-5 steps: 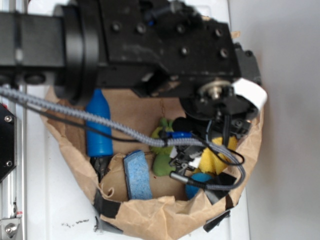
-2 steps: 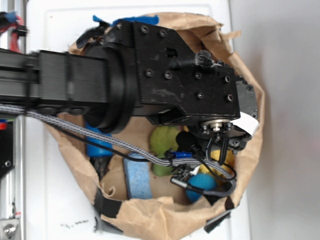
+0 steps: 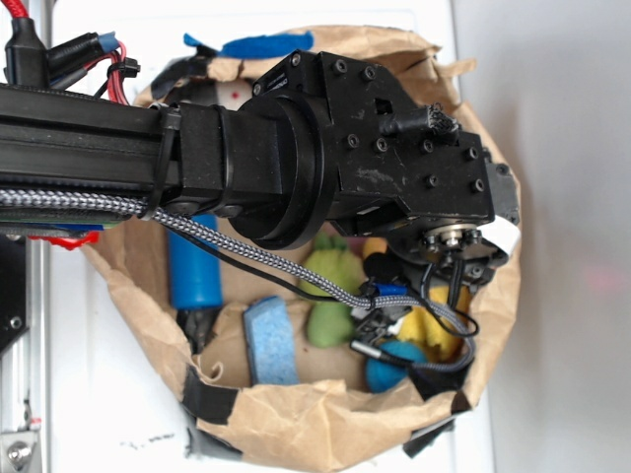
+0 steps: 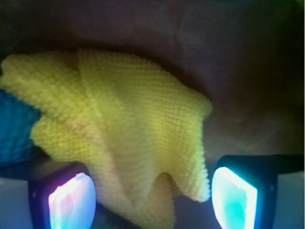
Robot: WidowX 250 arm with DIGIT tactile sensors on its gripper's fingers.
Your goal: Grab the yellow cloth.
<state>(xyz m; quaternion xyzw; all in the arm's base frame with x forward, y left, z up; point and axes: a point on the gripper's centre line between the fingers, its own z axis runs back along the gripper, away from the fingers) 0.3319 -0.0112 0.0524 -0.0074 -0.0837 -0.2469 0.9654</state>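
Observation:
The yellow cloth (image 4: 138, 124) fills the middle of the wrist view, folded and terry-textured, lying on the brown paper of the bag. In the exterior view only a bit of the cloth (image 3: 431, 323) shows under the arm's head, at the bag's right side. My gripper (image 4: 152, 198) is open, with one finger on each side of the cloth's lower folds, close above it. The fingertips (image 4: 71, 200) glow in the light. In the exterior view the gripper itself is hidden under the black wrist.
A brown paper bag (image 3: 325, 424) holds everything. Inside are a lime-green plush toy (image 3: 333, 286), a light blue sponge (image 3: 269, 340), a blue bottle-shaped thing (image 3: 192, 271) and a blue ball (image 3: 394, 363), which shows at the wrist view's left edge (image 4: 14, 129).
The arm has moved down into the bag over the cloth's spot, and its body now covers less of the bag's upper part.

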